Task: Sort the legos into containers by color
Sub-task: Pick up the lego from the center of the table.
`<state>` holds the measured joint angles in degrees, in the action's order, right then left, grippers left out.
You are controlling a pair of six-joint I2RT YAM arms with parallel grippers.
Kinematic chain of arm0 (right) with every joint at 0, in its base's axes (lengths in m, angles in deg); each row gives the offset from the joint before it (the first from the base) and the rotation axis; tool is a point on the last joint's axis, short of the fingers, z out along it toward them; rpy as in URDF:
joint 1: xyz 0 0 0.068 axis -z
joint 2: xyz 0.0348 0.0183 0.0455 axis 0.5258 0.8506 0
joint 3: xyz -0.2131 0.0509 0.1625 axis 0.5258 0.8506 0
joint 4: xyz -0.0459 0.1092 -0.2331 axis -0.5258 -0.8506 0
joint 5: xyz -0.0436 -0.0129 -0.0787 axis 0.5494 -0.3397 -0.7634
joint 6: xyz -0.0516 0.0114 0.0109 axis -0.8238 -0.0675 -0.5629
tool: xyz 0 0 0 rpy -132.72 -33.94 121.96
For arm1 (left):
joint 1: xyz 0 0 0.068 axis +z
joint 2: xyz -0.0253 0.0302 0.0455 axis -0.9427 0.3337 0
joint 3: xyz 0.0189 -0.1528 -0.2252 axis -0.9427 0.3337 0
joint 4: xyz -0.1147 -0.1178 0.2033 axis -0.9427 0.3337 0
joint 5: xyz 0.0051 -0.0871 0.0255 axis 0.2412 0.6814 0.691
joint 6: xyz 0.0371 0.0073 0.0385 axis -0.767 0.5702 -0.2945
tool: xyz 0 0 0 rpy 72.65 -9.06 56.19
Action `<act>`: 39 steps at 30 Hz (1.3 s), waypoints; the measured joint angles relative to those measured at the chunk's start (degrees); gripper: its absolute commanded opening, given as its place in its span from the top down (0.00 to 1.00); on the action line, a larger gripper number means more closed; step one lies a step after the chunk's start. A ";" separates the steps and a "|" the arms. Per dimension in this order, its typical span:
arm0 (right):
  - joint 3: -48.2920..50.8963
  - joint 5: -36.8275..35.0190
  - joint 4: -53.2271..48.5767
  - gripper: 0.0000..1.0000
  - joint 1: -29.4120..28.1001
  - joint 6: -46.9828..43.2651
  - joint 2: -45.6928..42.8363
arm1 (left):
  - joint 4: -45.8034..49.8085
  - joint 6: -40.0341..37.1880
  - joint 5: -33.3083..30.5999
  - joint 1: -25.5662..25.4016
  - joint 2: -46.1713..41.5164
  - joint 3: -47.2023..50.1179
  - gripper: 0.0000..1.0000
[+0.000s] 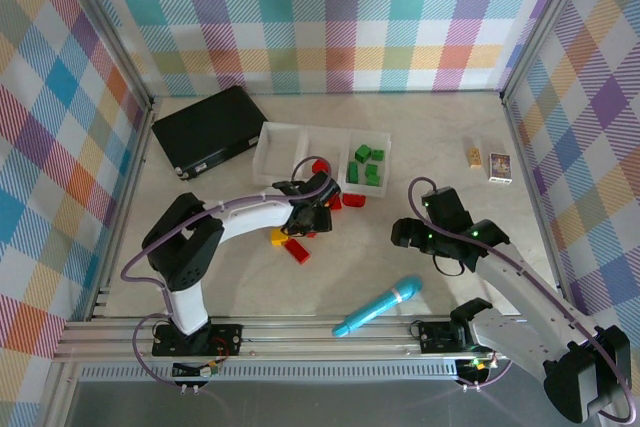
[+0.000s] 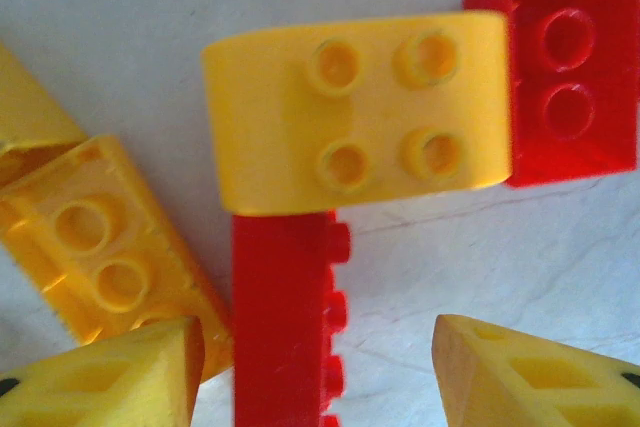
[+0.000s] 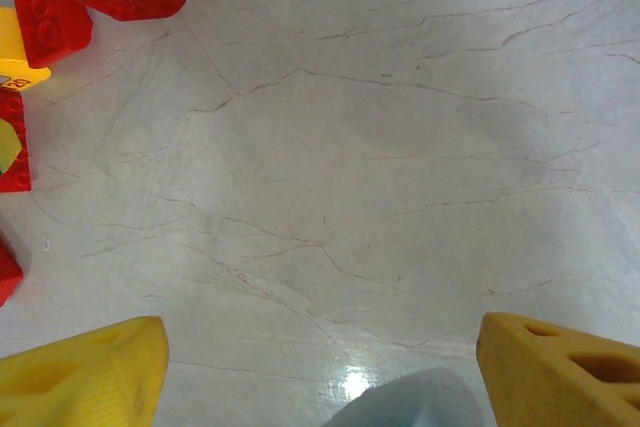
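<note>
Currently the white plastic tray [image 1: 268,142] holds green studded bricks [image 1: 366,165] in its right compartment; marbled tabletop [image 1: 440,157], plaid walls [image 1: 330,27]. Left gripper [image 2: 310,377] gapes astride a red brick [image 2: 285,287]; right gripper [image 3: 320,367] gapes empty.

Case: flat black rectangular case [image 1: 210,130], beyond the left gripper [image 1: 312,215], off to its left.
Stick: long light-blue plastic stick [image 1: 378,306], lying flat, nearer than the right gripper [image 1: 398,235].
Boxes: small tan box [image 1: 475,154] just beside small purple-and-white box [image 1: 499,166], beyond the right gripper, rightward.
</note>
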<state>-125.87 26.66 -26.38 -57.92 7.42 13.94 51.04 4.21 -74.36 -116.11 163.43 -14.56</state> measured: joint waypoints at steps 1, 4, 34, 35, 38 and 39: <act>0.13 0.00 -0.02 0.19 0.00 0.00 0.00 | 0.04 -0.17 -0.02 0.00 0.37 -0.66 0.43; 0.42 -0.02 -0.04 0.19 0.00 0.00 0.00 | 0.33 -0.61 -0.17 0.00 1.46 -2.38 0.46; 0.46 -5.20 -1.29 0.19 0.00 0.22 -1.88 | 9.03 -5.51 -4.59 0.13 -0.24 -9.62 0.97; 0.46 -5.90 -1.40 0.18 0.00 0.26 -2.91 | 9.68 -6.12 -5.22 0.35 -1.57 -10.38 0.96; 0.46 -8.55 -1.36 0.15 0.00 1.07 -6.56 | 11.72 -8.61 -7.26 1.88 -5.79 -13.60 0.95; 0.46 -9.55 -1.31 0.14 0.00 1.42 -7.58 | 12.09 -9.46 -7.80 2.99 -6.75 -14.60 0.95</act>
<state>-125.41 17.11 -27.69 -57.92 8.84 6.36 63.13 -5.25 -82.17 -113.11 156.67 -29.16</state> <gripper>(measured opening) 0.846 0.240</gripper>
